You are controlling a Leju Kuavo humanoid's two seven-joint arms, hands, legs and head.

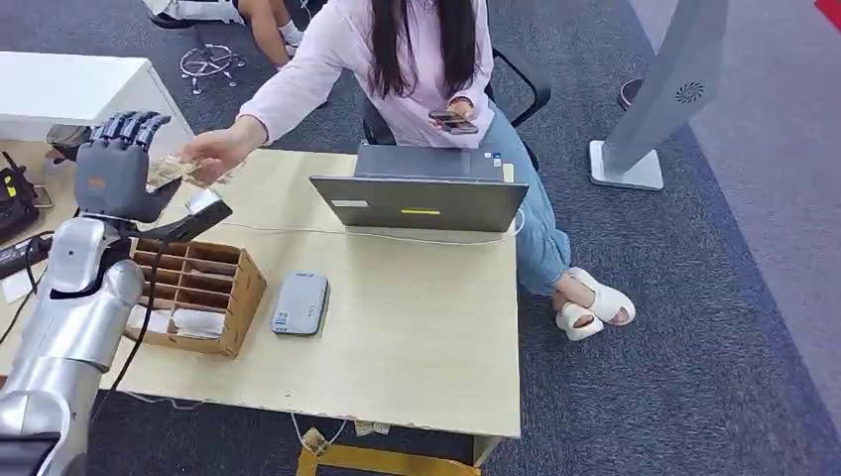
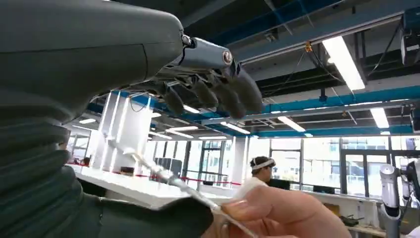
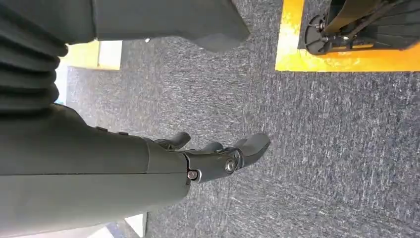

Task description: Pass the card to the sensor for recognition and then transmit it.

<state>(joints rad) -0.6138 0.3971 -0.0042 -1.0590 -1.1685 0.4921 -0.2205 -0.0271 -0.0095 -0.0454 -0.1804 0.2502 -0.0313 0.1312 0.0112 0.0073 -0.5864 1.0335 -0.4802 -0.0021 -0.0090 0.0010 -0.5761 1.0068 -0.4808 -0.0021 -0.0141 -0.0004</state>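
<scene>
My left hand [image 1: 117,169] is raised over the table's far left, fingers up. A thin card [image 1: 167,172] sits just beside it, and a person's hand [image 1: 210,152] reaches across and grips that card. In the left wrist view the card [image 2: 163,176] shows edge-on, lying along my thumb [image 2: 148,218], with the person's fingers [image 2: 282,213] pinching its end. My own fingers [image 2: 218,94] are curled well clear of it. The grey card sensor [image 1: 300,302] lies flat on the table, to the right of my arm. My right hand [image 3: 213,158] hangs over the carpet, fingers loosely apart, holding nothing.
A wooden compartment box [image 1: 203,293] stands under my left forearm, next to the sensor. A grey laptop [image 1: 421,193] is at the table's far edge, in front of the seated person. Cables and dark gear [image 1: 15,203] lie at the far left. A grey kiosk stand [image 1: 645,109] is on the carpet.
</scene>
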